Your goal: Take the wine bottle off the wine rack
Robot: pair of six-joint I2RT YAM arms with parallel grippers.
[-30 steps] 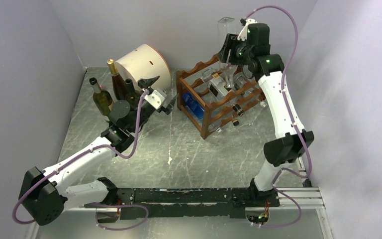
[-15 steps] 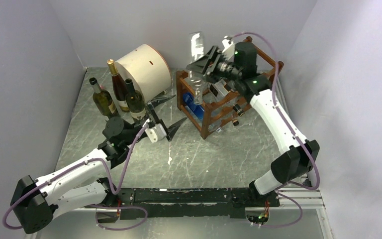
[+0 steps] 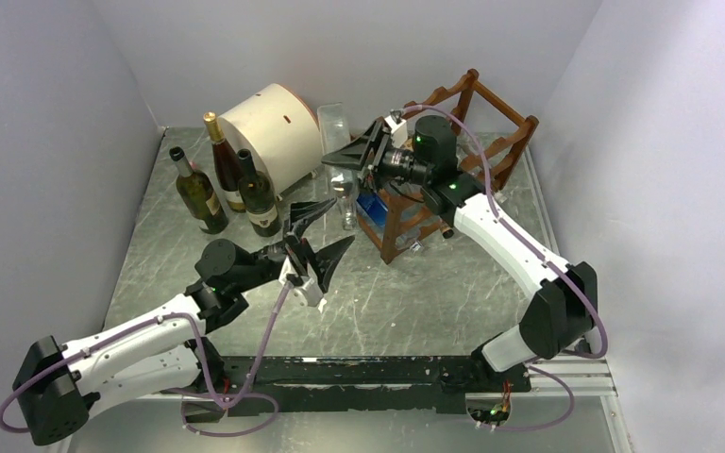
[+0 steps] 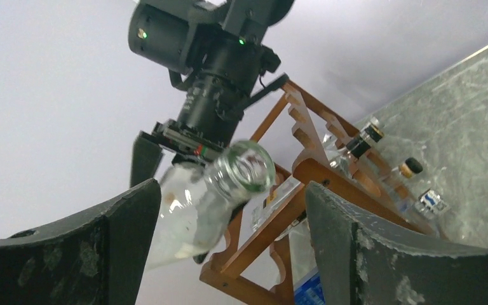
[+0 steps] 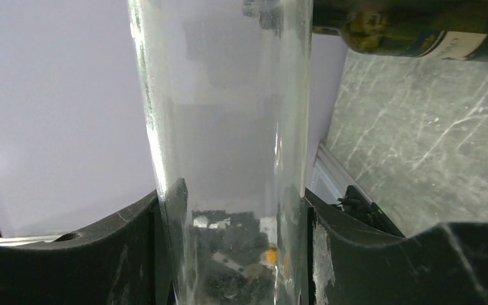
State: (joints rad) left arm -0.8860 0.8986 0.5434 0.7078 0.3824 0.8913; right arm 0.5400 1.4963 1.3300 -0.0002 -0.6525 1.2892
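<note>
**Top external view.** The right gripper [image 3: 350, 155] is clamped on the body of a clear wine bottle [image 3: 344, 191]. The bottle is off the wine rack [image 3: 392, 223], held in the air just left of it and tilted neck-down over the table [image 3: 406, 293]. The left gripper [image 3: 340, 222] is spread wide just below the neck, grasping nothing. Three dark bottles [image 3: 258, 193] stand near a cream drum [image 3: 266, 127] at the far left.

**Left wrist view.** The wine bottle [image 4: 229, 184] points its open mouth at the camera between the parted fingers [image 4: 108, 248], touching neither. Behind it is the right gripper [image 4: 165, 152]. The wine rack [image 4: 308, 173] holds capped bottles [image 4: 368, 133].

**Right wrist view.** The wine bottle [image 5: 229, 127] fills the gap between both fingers [image 5: 356, 254], pressed on each side.
</note>
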